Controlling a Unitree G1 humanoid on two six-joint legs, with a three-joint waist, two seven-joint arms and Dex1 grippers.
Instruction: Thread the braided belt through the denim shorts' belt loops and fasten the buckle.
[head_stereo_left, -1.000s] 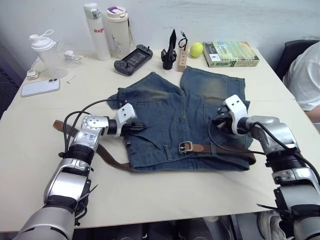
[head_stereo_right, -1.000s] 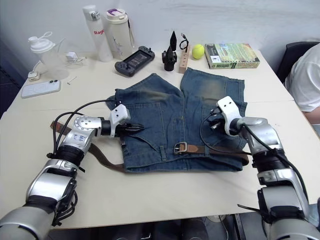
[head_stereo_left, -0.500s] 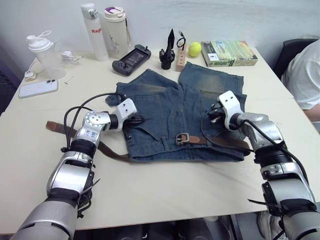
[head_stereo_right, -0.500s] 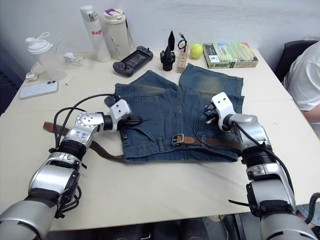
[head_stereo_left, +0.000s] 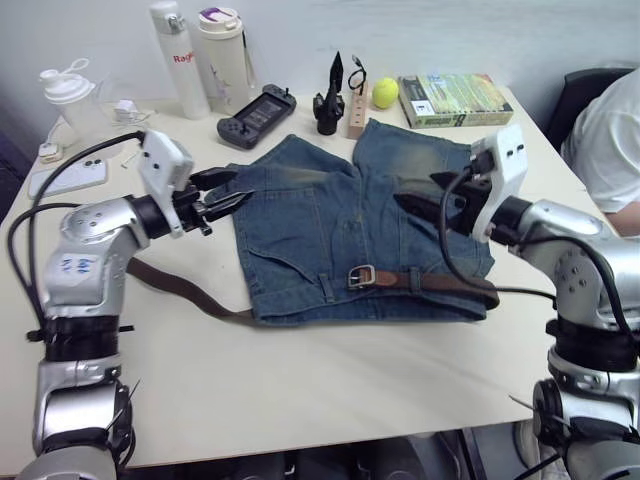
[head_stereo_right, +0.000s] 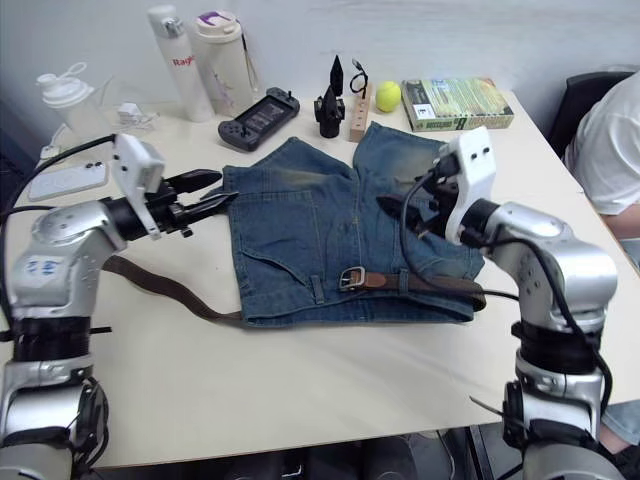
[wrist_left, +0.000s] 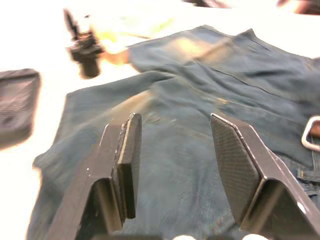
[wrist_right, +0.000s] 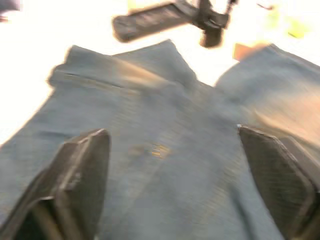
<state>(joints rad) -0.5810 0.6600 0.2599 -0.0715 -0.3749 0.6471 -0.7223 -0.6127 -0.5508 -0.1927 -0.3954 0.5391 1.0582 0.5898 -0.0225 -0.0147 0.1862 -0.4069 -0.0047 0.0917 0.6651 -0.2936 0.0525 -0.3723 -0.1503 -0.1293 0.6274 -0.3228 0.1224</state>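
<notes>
Already the belt (head_stereo_left: 430, 283) lies along the waistband of the shorts (head_stereo_left: 345, 230), at the edge of the cloth nearest me, with its buckle (head_stereo_left: 360, 276) sitting close to the middle of the waist. From there the strap runs right to the side seam, and a long loose tail trails off the left side onto the bare table (head_stereo_left: 330, 380). I cannot make out the belt loops clearly enough to say how many the strap has passed through.

My left claw (head_stereo_left: 222, 198) hangs above the left leg of the shorts, fingers apart, holding nothing. My right claw (head_stereo_left: 425, 207) hangs over the right leg, fingers spread wide, also empty. Neither touches cloth or strap.

The risk, as I judge it, sits in that loose tail. If I pull it without pinning the waistband, the whole garment could slide across the table and bunch, closing the loops flat. Grabbing denim along with the strap would drag a fold over the buckle and hide the prong. The strap may also snag on a loop's edge and twist, so the tip would meet the frame turned over.

Beyond the shorts stand a game controller (head_stereo_left: 250, 104), two bottles (head_stereo_left: 222, 58), a ball (head_stereo_left: 385, 94) and a book (head_stereo_left: 455, 100); a wide sweep could knock them.
</notes>
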